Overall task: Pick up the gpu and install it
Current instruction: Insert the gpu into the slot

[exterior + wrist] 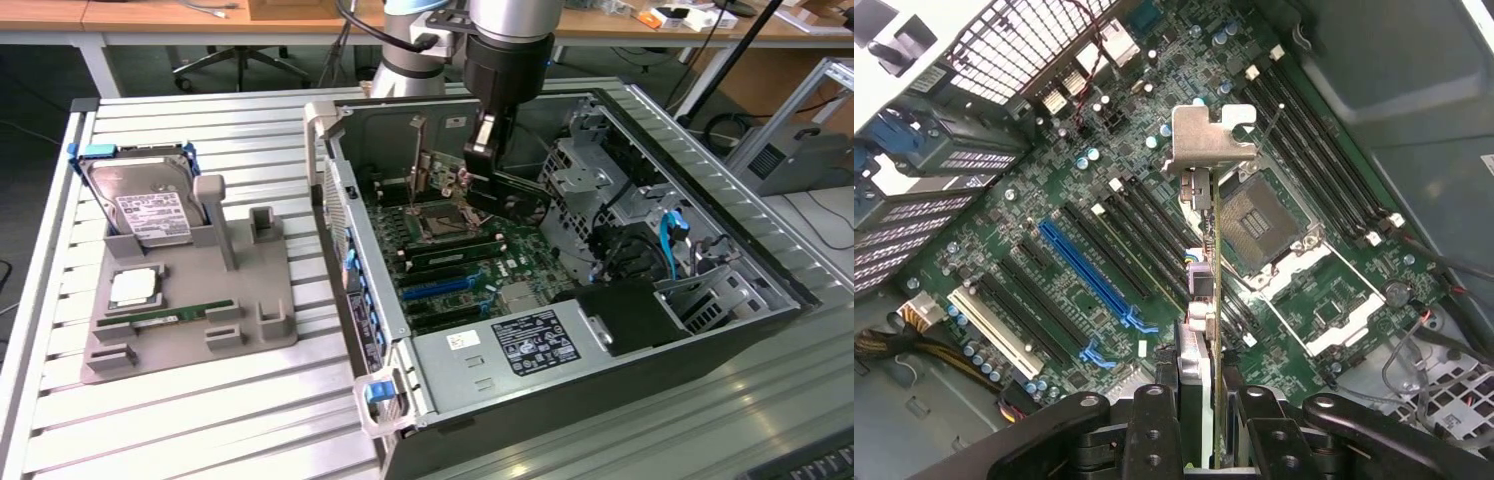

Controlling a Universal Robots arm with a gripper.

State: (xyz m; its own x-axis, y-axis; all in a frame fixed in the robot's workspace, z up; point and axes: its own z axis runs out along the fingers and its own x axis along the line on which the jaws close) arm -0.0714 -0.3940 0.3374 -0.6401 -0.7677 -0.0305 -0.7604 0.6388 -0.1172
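My gripper (483, 160) is down inside the open computer case (441, 360), shut on the gpu (514, 188), a thin dark card. In the wrist view the gpu (1206, 260) is seen edge-on between my two black fingers (1154, 420), its silver-grey bracket (1209, 140) at the far end. The card hangs above the green motherboard (1034, 210), over the black slots between the blue slot (1089, 270) and the empty CPU socket (1259, 220). Whether its lower edge touches a slot I cannot tell.
On the slatted table, toward the exterior view's left, a grey holder (254, 300) carries a hard drive (154, 205), a CPU (134, 288) and a green memory stick (174, 315). Drive cages and a blue cable (671, 235) crowd the case's right side. The rear fan grille (1024, 40) stands close.
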